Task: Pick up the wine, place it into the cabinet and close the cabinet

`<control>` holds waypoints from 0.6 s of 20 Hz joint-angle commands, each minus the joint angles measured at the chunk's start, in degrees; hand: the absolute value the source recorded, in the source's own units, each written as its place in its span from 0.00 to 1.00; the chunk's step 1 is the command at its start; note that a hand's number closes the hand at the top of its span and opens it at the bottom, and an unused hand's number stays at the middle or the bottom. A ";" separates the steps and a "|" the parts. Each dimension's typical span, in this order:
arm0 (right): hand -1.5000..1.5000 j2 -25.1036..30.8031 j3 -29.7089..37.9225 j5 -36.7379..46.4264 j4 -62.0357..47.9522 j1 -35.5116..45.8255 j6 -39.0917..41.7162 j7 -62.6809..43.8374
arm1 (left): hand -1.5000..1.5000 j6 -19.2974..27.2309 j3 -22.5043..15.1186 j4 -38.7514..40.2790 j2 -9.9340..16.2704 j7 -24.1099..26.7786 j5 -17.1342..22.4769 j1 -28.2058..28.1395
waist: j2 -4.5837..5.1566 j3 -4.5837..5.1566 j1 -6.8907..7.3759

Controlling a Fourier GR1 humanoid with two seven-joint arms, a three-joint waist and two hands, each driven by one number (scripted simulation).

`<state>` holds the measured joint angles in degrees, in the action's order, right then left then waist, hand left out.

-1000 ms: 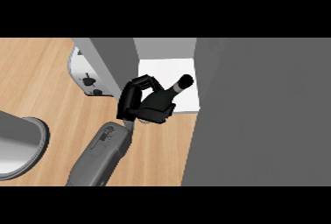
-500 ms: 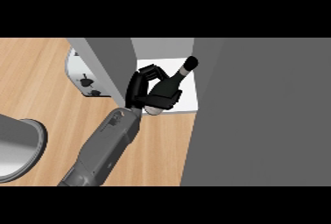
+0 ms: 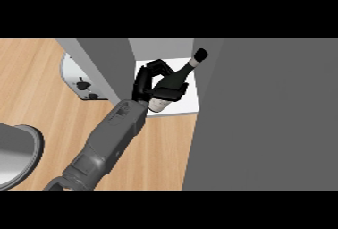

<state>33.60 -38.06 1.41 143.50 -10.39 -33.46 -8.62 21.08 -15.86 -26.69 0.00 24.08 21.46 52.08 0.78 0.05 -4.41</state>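
Left hand [image 3: 150, 85] curled round the body of the wine bottle [image 3: 173, 82], fingers over its upper side, thumb under. Bottle tilted, neck and dark cap aimed up and to the right, base toward the wrist. Bottle held over the white floor of the cabinet [image 3: 185, 105], just inside the opening, between the grey left wall and the big grey door [image 3: 264, 112] standing open on the right. No sign of the base resting on the cabinet floor yet; cannot tell for sure from this angle. Grey forearm stretched in from the lower left across the wooden counter [image 3: 33, 80]. Left of the cabinet, a round metal fitting with small black knobs [image 3: 82, 85] against its outer wall. Further left of the cabinet, near the lower edge, the rim of a grey pot [image 3: 16, 156]. Right hand nowhere in view.

Progress, as a judgement: pick-up done, carry into the cabinet about done. Left to do: set the bottle down, let go, pull the arm out, swing the door shut.
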 commanded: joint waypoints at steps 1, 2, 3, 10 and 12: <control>0.00 0.86 -1.97 -1.61 10.29 -4.22 -0.02 -2.56 | 1.00 1.20 0.45 4.78 0.00 0.28 2.62 2.08 | 0.05 0.03 -1.26; 0.00 -0.06 -2.31 -2.00 9.91 -3.92 -0.58 -3.02 | 1.00 0.13 2.48 5.50 0.00 0.23 2.68 4.54 | 0.09 0.05 -0.64; 0.00 1.81 -0.62 -1.91 11.32 -3.75 0.30 -3.35 | 1.00 0.50 2.73 6.90 0.00 1.88 2.68 3.78 | 0.15 0.06 -0.60; 0.00 1.01 -1.23 -2.82 9.39 -3.70 1.18 -1.91 | 1.00 -1.43 6.12 12.63 0.00 1.53 4.92 8.30 | 0.65 0.11 -0.98; 0.00 1.81 -0.70 -3.76 8.42 -5.11 2.28 0.45 | 1.00 1.25 6.44 13.93 0.01 4.53 4.83 7.71 | 0.77 0.01 -1.86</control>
<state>33.89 -38.23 0.57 143.42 -12.41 -32.05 -5.76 20.88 -10.55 -15.64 0.27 25.99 25.98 59.25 1.38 0.08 -5.70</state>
